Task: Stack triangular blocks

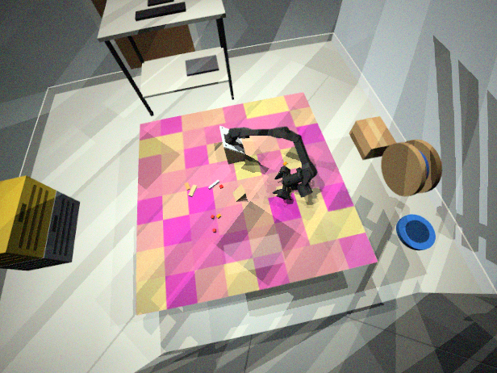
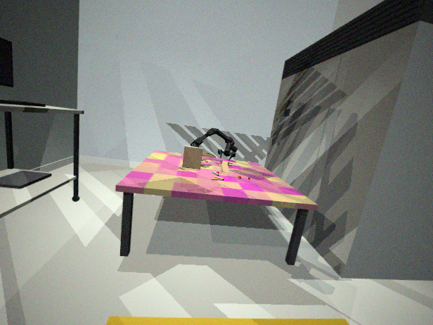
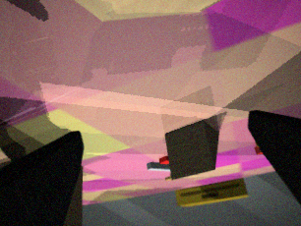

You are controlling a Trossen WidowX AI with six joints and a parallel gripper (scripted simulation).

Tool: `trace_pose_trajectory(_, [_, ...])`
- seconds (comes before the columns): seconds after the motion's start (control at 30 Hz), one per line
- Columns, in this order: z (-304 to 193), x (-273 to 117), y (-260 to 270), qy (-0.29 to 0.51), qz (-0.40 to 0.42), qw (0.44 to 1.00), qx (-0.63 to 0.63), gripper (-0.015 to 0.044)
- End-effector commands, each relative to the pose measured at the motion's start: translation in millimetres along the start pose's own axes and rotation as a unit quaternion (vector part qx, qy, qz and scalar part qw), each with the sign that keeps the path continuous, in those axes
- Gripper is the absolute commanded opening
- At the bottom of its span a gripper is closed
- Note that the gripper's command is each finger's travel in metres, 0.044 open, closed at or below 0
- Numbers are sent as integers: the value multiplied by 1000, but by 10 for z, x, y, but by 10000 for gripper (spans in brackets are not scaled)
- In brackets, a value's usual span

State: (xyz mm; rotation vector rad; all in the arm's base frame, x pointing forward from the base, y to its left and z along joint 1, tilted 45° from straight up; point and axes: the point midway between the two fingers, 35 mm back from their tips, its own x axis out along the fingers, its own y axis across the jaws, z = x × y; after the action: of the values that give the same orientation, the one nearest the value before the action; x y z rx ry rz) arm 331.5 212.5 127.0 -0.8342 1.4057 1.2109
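Patchwork table (image 1: pixel 181 282) (image 2: pixel 197 190) (image 3: pixel 105 169) is filling the middle of the room. Black arm (image 1: pixel 300 149) (image 2: pixel 214 131) is arching over its right side. Gripper (image 1: pixel 279 184) (image 2: pixel 225 156) (image 3: pixel 165 129) is standing wide apart, holding nothing, right of the tan triangular block (image 1: pixel 240 191) (image 2: pixel 225 166) (image 3: pixel 191 151). That block is sitting near mid-table; white stick (image 1: pixel 214 184) (image 2: pixel 215 173) (image 3: pixel 158 166) and red cube (image 1: pixel 221 186) (image 2: pixel 218 172) (image 3: pixel 164 160) are lying to its left. Progress: I'm not making out a second triangular block, so I can't confirm the pairing. Probably left: locating it, mating slopes, checking level top and even ends, backing off.
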Motion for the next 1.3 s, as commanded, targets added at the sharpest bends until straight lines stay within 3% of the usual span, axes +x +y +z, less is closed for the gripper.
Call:
trace_pose_trajectory(0.0, [-426, -492, -2, -24, -35, 999, 10, 440])
trace_pose_trajectory(0.27, [-356, -482, -118, -54, -49, 997, 28, 440])
trace_pose_trajectory(0.63, [159, 160, -1010, -357, -87, 921, 132, 440])
trace_pose_trajectory(1.27, [-44, 537, -885, -521, -18, 838, 162, 440])
